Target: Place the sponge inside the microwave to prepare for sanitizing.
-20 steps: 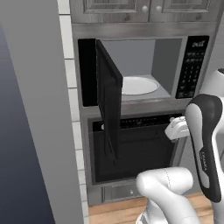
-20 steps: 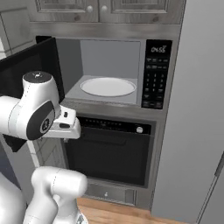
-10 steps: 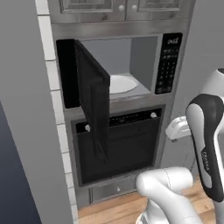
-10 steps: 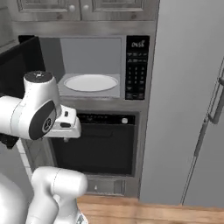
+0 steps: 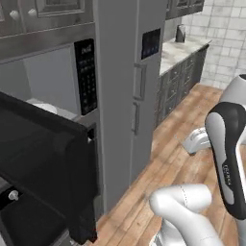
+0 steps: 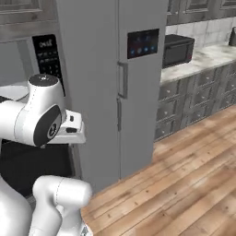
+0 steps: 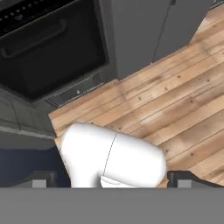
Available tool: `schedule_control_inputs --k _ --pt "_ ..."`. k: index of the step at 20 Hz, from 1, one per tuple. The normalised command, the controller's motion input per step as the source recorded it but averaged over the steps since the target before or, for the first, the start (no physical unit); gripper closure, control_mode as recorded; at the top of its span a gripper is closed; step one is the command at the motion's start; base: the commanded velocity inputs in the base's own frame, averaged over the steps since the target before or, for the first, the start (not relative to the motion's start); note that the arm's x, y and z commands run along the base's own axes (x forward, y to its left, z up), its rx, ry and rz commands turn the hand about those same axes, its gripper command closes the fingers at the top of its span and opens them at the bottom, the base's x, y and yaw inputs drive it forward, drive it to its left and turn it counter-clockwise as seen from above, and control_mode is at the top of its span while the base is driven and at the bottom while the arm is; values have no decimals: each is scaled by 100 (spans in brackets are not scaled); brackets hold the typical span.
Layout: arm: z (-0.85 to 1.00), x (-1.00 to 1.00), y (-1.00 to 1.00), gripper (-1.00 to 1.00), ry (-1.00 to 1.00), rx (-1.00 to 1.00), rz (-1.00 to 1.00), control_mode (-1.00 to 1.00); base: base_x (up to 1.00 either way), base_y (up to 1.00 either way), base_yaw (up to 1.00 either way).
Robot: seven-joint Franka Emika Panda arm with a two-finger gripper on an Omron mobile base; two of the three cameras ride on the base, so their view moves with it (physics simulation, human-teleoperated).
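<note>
Gripper [image 7: 107, 181], jaws wide and empty, above the wood floor [image 7: 175, 100]. Microwave [image 5: 72, 86] door open. A sponge likely handles light, soft; grasp its long sides.

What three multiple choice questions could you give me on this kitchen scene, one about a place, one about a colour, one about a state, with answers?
1. Where is the microwave's keypad panel?
A. right of its cavity
B. left of its cavity
C. below its door

2. What colour is the microwave door?
A. white
B. black
C. red

3. How does the microwave stand?
A. door shut
B. door removed
C. door swung open

Answers:
1. A, the panel sits between the cavity and the tall grey fridge.
2. B, the door is dark in the left base view.
3. C, the door juts out from the cavity, and the white turntable shows behind it.
</note>
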Motion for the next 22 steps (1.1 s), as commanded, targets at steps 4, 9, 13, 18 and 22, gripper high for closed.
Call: schedule_control_inputs --k 4,9,13,18,22 --pt "0 0 0 -100 0 0 0 100 12 17 -88" --pt "0 0 0 -100 0 0 0 100 31 16 -40" --pt "0 0 0 -100 0 0 0 100 77 0 -18" --pt "0 0 0 -100 0 0 0 100 86 0 -11" --pt "0 0 0 -100 0 0 0 100 94 -13 0"
